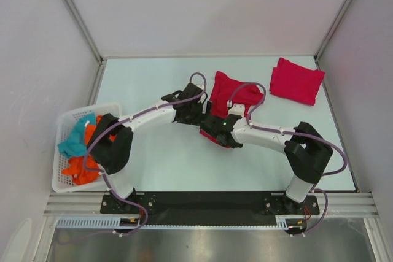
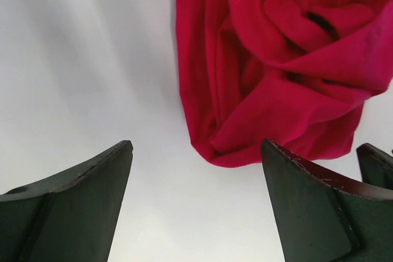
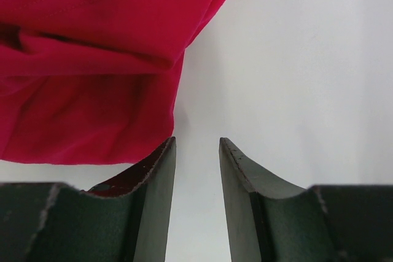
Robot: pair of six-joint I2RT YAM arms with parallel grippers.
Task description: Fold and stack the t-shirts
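Arms: both bent inward from their bases, wrists meeting near mid-table (image 1: 159,157).
Left gripper (image 2: 195,148): fingers spread wide, nothing between them, low over the bare surface, crumpled t-shirt (image 1: 228,93) just ahead.
Right gripper (image 3: 197,142): fingers a narrow gap apart, only table between; one finger at the crumpled cloth's near edge.
Folded t-shirt (image 1: 296,81): flat at the far right corner, well apart from both grippers.

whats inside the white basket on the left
The white basket holds a teal cloth and crumpled orange cloth, heaped loosely. The left arm covers the basket's right side, and anything under the heap is hidden.
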